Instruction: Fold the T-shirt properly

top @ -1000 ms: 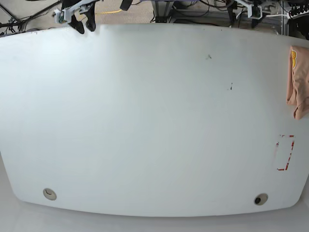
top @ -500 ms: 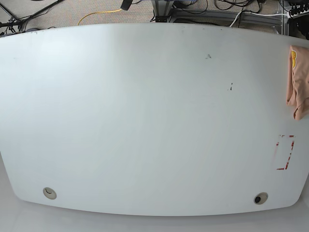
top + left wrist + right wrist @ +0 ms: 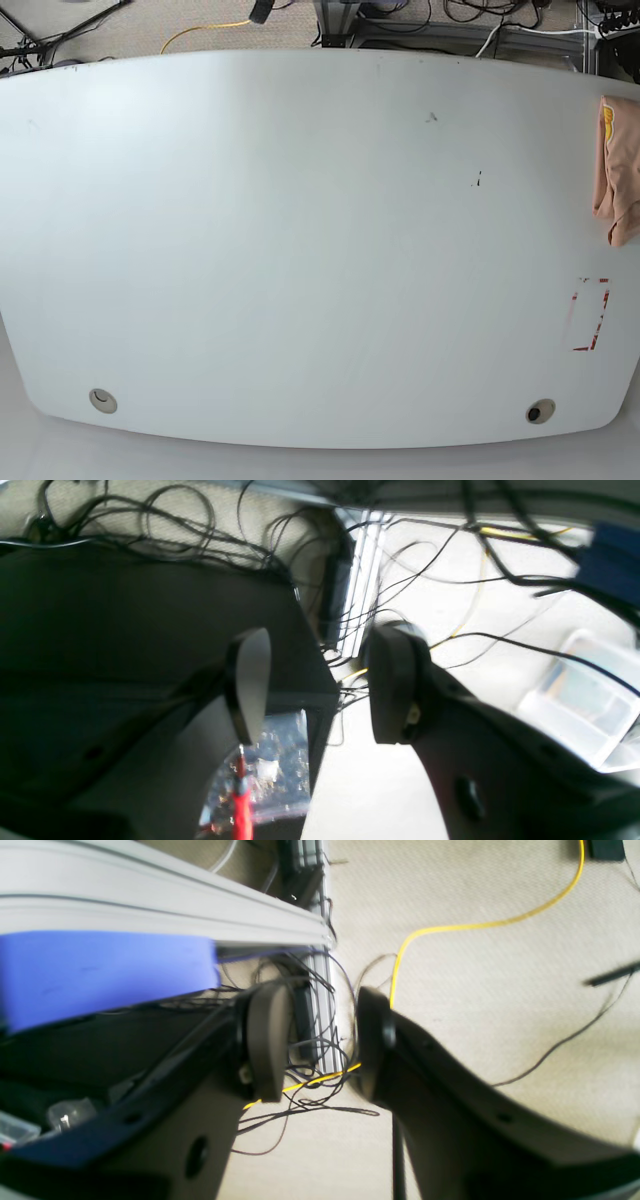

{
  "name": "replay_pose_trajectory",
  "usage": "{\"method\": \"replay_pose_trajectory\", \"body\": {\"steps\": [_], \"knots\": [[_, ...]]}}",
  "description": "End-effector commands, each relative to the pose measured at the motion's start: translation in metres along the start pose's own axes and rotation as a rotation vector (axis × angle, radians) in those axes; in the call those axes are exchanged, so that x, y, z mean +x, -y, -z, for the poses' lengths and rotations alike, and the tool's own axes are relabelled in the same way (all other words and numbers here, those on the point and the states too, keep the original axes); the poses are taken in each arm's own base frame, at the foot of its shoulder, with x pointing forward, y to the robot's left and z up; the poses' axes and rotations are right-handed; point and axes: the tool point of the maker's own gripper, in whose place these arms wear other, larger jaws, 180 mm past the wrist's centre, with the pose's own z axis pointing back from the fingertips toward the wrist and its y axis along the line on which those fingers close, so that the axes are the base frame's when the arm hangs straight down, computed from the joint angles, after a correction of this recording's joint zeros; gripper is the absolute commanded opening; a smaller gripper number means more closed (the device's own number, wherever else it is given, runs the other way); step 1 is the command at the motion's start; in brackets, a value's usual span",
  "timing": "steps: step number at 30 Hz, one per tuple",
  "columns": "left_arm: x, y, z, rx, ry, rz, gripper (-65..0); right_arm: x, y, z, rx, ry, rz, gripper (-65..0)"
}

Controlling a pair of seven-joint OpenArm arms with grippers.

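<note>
The peach T-shirt (image 3: pixel 618 170) lies bunched at the right edge of the white table (image 3: pixel 300 250) in the base view, partly cut off by the frame, with a bit of yellow print at its top. Neither arm shows in the base view. In the left wrist view my left gripper (image 3: pixel 320 685) is open and empty, with cables and floor behind it. In the right wrist view my right gripper (image 3: pixel 317 1040) is open and empty over carpet and cables. The T-shirt shows in neither wrist view.
A red rectangular tape mark (image 3: pixel 590 315) sits near the table's right front. Two round holes (image 3: pixel 102 400) (image 3: pixel 540 411) lie near the front edge. A yellow cable (image 3: pixel 450 930) and black wires lie on the carpet behind the table.
Both arms stood at the table's back edge one second ago and have left the base view. The T-shirt has not moved.
</note>
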Motion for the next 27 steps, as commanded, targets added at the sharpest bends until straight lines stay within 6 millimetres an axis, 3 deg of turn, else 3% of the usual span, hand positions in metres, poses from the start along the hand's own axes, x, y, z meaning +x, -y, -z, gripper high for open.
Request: {"method": "replay_pose_trajectory", "body": {"steps": [1, 4, 8, 11, 14, 19, 27], "knots": [[-0.009, -0.006, 0.004, 0.014, -0.060, 0.023, -36.4, -0.007, 0.017, 0.002, -0.031, -0.030, 0.013, -43.0], [-0.004, -0.006, 0.018, 0.040, -0.113, 0.061, -36.4, -0.012, 0.025, 0.016, -0.051, -0.098, 0.021, -42.8], [0.010, -0.009, 0.029, 0.081, -0.152, 0.120, -36.7, 0.003, 0.035, 0.033, -0.062, -0.127, 0.023, -42.8], [0.029, 0.001, 0.041, 0.095, -0.151, 0.155, -36.9, 0.011, 0.040, 0.042, -0.066, -0.153, 0.015, -42.8], [0.019, 0.001, 0.042, 0.119, -0.231, 0.163, -36.9, 0.019, 0.046, 0.048, -0.071, -0.179, 0.007, -42.8], [0.039, 0.006, 0.050, 0.131, -0.229, 0.184, -36.5, 0.025, 0.046, 0.055, -0.067, -0.227, -0.001, -42.6], [0.043, 0.008, 0.051, 0.129, -0.229, 0.188, -36.5, 0.026, 0.042, 0.059, -0.058, -0.249, -0.003, -42.6]]}}
